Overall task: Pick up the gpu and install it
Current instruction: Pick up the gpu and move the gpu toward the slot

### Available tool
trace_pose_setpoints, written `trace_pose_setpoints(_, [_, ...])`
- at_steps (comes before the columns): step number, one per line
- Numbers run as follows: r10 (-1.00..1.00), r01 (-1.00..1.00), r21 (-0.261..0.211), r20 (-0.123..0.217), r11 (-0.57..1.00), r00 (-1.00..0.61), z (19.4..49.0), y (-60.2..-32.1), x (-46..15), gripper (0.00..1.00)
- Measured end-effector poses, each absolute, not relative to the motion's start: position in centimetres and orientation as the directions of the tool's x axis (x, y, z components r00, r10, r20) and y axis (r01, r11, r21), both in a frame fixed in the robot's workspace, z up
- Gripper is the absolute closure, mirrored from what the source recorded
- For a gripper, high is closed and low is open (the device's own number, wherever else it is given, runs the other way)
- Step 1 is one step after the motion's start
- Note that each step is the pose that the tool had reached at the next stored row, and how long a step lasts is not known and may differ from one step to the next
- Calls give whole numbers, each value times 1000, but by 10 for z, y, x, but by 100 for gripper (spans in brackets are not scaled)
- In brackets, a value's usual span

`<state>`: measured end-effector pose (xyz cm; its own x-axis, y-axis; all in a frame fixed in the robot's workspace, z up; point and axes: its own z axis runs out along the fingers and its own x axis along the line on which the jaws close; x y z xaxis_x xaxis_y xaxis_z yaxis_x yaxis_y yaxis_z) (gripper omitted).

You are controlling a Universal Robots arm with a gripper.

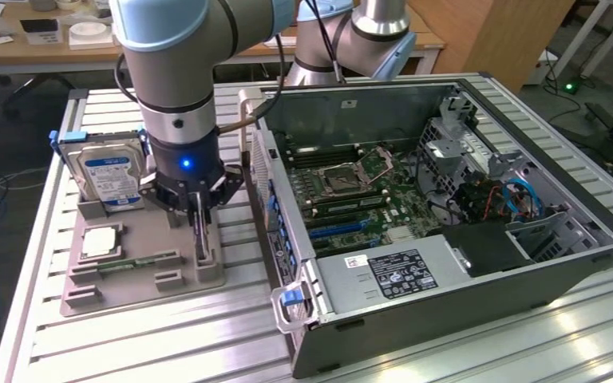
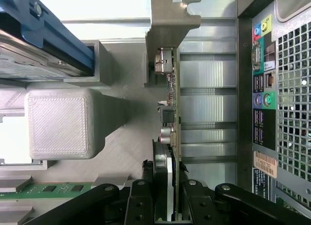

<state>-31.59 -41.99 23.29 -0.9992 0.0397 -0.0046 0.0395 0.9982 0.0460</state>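
The gpu stands on edge in a slot of the grey printed holder, at the exterior view's left of the open computer case. In the wrist view the gpu runs as a thin board with a grey metal bracket at its far end. My gripper has come down over it from above. The black fingers sit on both sides of the card with the gripper shut on it. The card's lower edge still rests in the holder.
A hard drive with a blue-white label stands upright in the holder, close beside my gripper. A green memory stick and a square chip lie in front. The case's rear port panel is next to the card. The motherboard lies exposed.
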Motion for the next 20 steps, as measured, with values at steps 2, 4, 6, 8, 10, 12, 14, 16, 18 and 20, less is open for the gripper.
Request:
trace_pose_setpoints(2, [40, 39, 46, -5, 998, -999, 234, -420, -316, 72])
trace_pose_setpoints(4, [40, 39, 46, -5, 998, -999, 235, -420, -316, 72])
trace_pose_setpoints(6, [40, 39, 46, -5, 998, -999, 235, -421, -316, 72])
trace_pose_setpoints(8, [40, 39, 46, -5, 998, -999, 236, -421, -316, 72])
trace_pose_setpoints(10, [40, 39, 46, -5, 998, -999, 236, -421, -316, 72])
trace_pose_setpoints(12, [40, 39, 46, -5, 998, -999, 237, -421, -316, 72])
trace_pose_setpoints(14, [40, 39, 46, -5, 998, -999, 237, -421, -316, 72])
trace_pose_setpoints(16, [40, 39, 46, -5, 998, -999, 238, -421, -316, 72])
trace_pose_setpoints(18, [40, 39, 46, -5, 998, -999, 238, -421, -316, 72])
trace_pose_setpoints(20, [40, 39, 46, -5, 998, -999, 239, -421, -316, 72])
